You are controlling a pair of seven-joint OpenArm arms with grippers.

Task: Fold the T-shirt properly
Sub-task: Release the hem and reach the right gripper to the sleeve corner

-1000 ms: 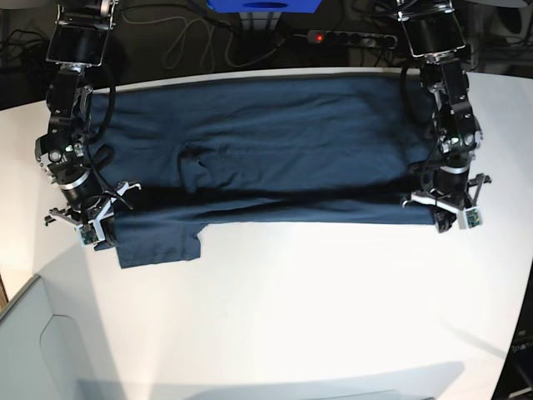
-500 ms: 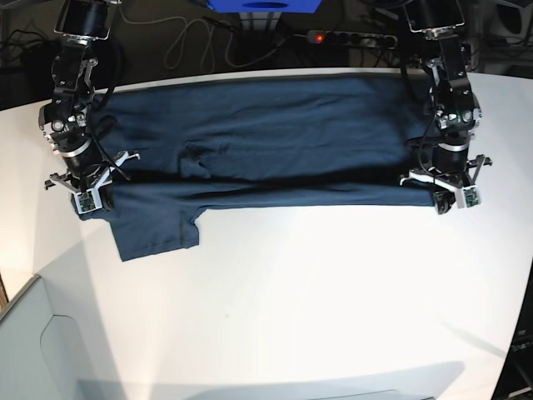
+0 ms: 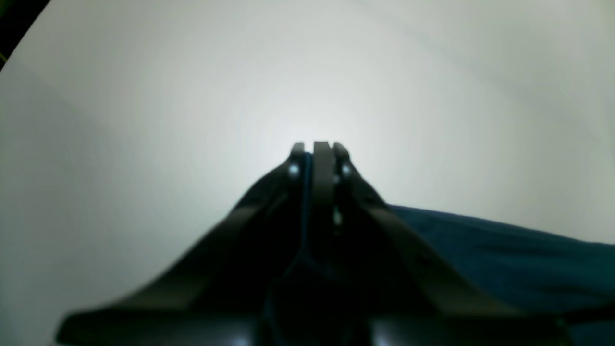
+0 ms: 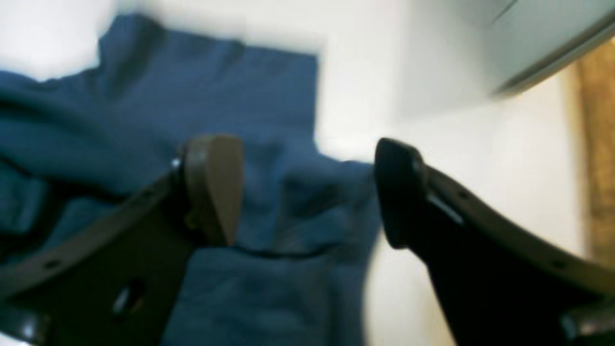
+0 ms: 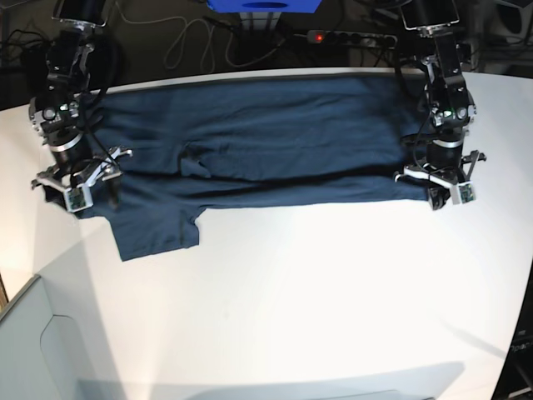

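fingers, right arm (image 4: 307, 192): spread wide, nothing between them; hanging over the sleeve end of the t-shirt (image 5: 250, 142).
fingers, left arm (image 3: 314, 154): clenched, a thin dark blue edge of cloth pinched between them at the hem end.
t-shirt, position: flat across the far half of the bench (image 5: 291, 308), near long edge doubled back on the body; one sleeve (image 5: 154, 233) sticks out toward the near side.
fold, condition: lengthwise fold in place, judged early in the task.
risk, uneven ends: one end is free and the other gripped, so any pull by the left arm would likely drag the fold askew.
risk, sleeve: if left sticking out, it would likely bulk or wrinkle the next fold.
risk, snag: open right fingers well above the cloth could, if lowered, catch and lift a layer.
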